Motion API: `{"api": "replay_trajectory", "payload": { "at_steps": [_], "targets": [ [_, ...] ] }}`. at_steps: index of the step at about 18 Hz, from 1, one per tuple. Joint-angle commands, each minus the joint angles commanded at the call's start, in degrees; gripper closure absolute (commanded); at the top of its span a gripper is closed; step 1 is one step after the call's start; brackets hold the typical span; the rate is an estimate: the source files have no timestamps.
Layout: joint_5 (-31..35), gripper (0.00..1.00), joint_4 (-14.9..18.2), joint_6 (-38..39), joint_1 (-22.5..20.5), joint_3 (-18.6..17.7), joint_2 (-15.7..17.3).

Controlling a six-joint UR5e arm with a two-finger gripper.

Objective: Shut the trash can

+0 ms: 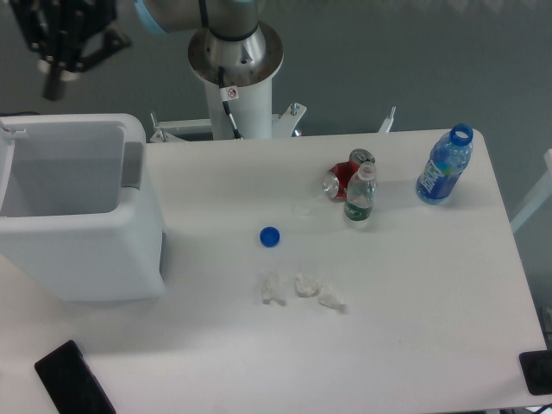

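Standing open, one trash can (82, 233), two bottles, one can; pincer (59, 82) state unclear.

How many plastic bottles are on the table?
2: a blue capped bottle near the table's far right corner, and a smaller clear capped bottle standing beside the red can. None looks hidden.

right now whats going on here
The arm is handling nothing. Its gripper hangs in the air above and behind the trash can, touching nothing; whether the jaws are open is unclear. The bin stands open at the table's left end. Two bottles, a can, a blue cap and crumpled paper lie untouched.
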State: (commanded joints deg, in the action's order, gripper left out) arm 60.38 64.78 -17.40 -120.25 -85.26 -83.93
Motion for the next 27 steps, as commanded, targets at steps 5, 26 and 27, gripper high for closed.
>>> {"api": "replay_trajectory", "payload": {
  "at_steps": [5,26,27],
  "targets": [
    [-0.18,0.94,-0.18,0.09,5.10,3.25,-1.50],
    [11.77,0.94,0.35,-0.35,18.38,5.02,-5.89],
    [12.30,0.94,0.44,-0.35,18.64,5.02,-5.98]
  ]
}}
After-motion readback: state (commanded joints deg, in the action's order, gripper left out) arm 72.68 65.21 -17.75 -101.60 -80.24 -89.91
